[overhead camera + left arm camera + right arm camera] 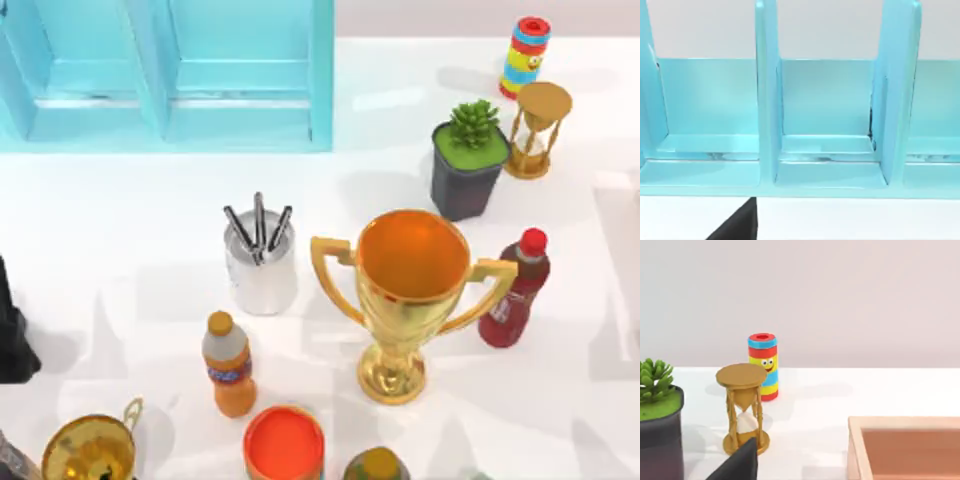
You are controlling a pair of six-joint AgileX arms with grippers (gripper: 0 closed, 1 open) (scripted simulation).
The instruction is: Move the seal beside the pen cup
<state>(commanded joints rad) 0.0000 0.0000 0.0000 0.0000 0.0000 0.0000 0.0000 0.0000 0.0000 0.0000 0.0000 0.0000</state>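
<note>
Left gripper point(737, 225): a dark sliver of it sits at the edge of the left wrist view, and I cannot tell the jaw opening or see anything held. That camera faces the light-blue shelf unit point(765, 100), which stands behind the pen cup point(260, 262) and to its left. The left arm point(12, 330) is at the desk point(120, 230) edge, well left of the cup.

Right gripper point(737, 465): same story, jaw state cannot tell. Its camera looks at the hourglass point(742, 410), striped smiley cylinder point(762, 365), succulent pot point(657, 440) and a wooden tray point(900, 445). The first three sit far right of the pen cup and behind it.

The seal: I can't locate it, so its direction from either set of jaws and its axis are open. The orange-red round-topped cylinder point(284, 443) in front of the cup reads as a container, not a black-based stamp.

Pen cup is upright with three pens in it. Big gold trophy point(410, 300) is close on its right, orange bottle point(228, 362) just in front.

My read: bare desk left of the cup is the cleanest drop spot, and the left arm is nearer it. Find the seal before picking an arm.
</note>
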